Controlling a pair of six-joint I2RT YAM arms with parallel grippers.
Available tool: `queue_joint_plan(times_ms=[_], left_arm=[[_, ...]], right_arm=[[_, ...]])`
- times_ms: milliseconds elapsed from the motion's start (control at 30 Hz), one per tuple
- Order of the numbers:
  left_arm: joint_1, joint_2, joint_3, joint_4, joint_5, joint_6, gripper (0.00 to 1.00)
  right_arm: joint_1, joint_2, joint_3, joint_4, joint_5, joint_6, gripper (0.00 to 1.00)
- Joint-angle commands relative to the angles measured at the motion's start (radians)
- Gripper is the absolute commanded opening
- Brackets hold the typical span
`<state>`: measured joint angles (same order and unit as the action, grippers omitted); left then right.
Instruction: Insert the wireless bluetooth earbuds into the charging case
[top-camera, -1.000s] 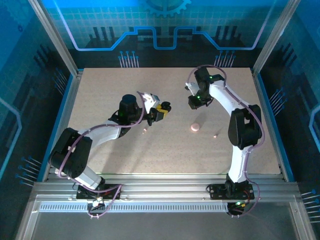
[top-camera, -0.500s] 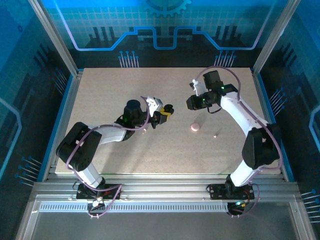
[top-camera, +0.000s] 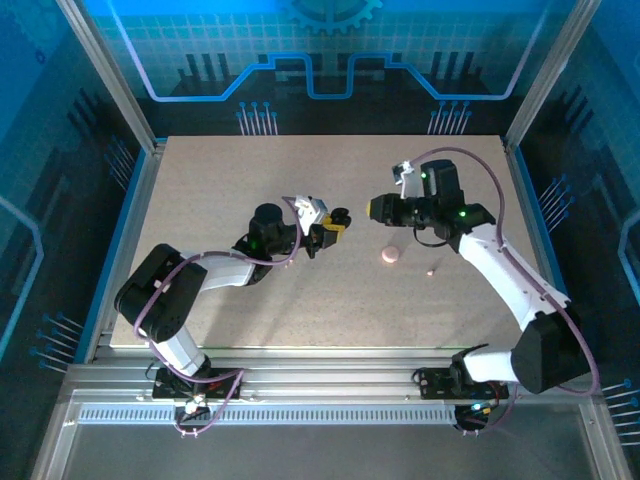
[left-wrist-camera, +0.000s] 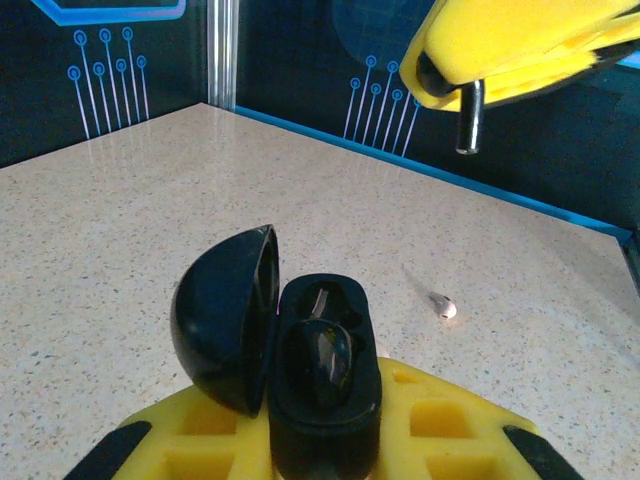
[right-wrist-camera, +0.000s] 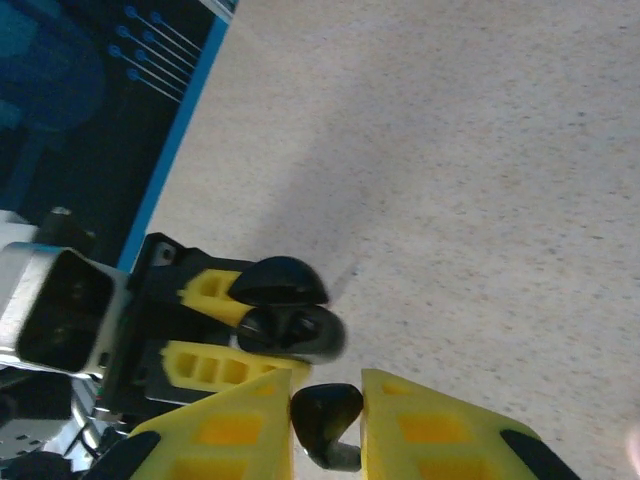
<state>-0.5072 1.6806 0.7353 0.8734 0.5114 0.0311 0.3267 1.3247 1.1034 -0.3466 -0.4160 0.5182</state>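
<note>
Setting: enclosed robot test cell, a lab bench rig rather than a home or shop.

Evidence:
- A speckled beige tabletop (top-camera: 230, 180) with a blue edge strip lies under both the left gripper (top-camera: 328, 222) and the right gripper (top-camera: 378, 208).
- Wall panels (top-camera: 310, 60) beyond the grippers and to either side of them are printed with blue circuit-trace and gear graphics.
- Aluminium corner posts (top-camera: 110, 75) frame the enclosure.
- Behind the grippers, slotted aluminium rails (top-camera: 330, 385) carry both arm bases, bolted down side by side.

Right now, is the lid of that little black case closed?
No, the black charging case has its domed lid swung wide open and standing off to one side.
</note>
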Motion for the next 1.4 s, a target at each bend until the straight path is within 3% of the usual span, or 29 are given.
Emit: queue_joint_plan(times_ms=[0,367,1367], left_arm=[[-0.013,0.008,-0.008,0.053,-0.009,-0.006,0.18],[-0.018,-0.001,-0.004,0.059,-0.007,-0.013,0.18],[-0.025,-0.015,-0.012,0.104,-0.027,-0.051,0.18]], right_arm=[[0.051,-0.034,-0.049,0.12,0.033,0.122,0.21],[0.141,-0.047,-0.131,0.261,0.181,0.247,0.22],[0.202,0.033,-0.151,0.349,0.277,0.28,0.21]])
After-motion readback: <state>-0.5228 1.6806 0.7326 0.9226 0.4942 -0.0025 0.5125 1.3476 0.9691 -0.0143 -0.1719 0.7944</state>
